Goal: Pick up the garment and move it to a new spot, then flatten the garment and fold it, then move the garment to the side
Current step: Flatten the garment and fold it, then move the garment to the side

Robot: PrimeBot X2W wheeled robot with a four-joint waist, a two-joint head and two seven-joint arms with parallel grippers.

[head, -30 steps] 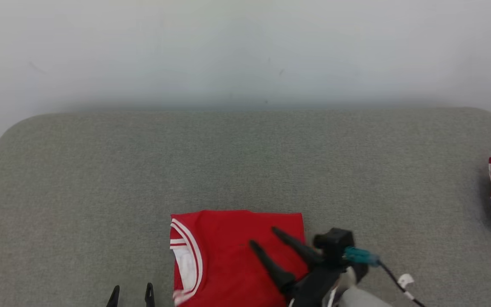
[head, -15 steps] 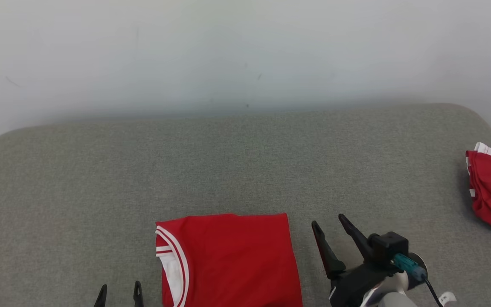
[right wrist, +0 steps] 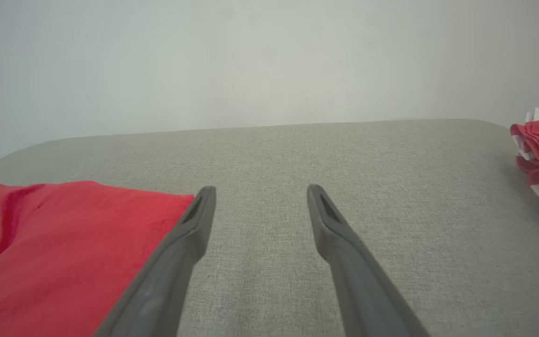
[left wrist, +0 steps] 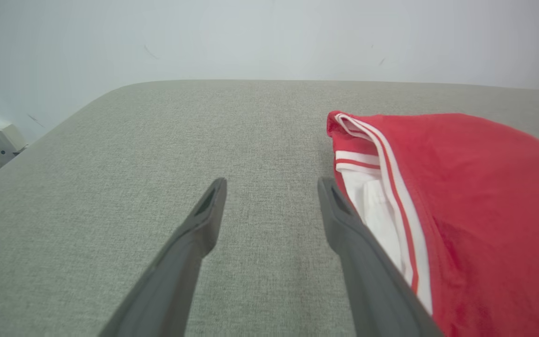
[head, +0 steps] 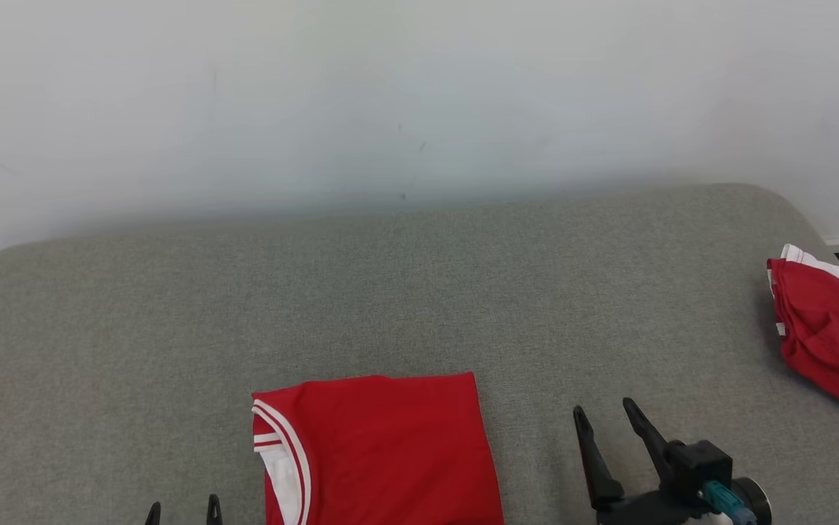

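Right gripper (head: 603, 406) now off garment (head: 383, 452), jaws apart, beside its right edge

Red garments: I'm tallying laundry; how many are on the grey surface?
2. The folded garment lies front and centre; the crumpled garment sits at the right edge, partly cut off, so more could be hidden.

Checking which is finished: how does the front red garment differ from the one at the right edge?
The front garment lies folded flat, edges straight; the side garment is bunched and wrinkled. The front garment sits centrally; the side garment far right. Both are red with white trim.
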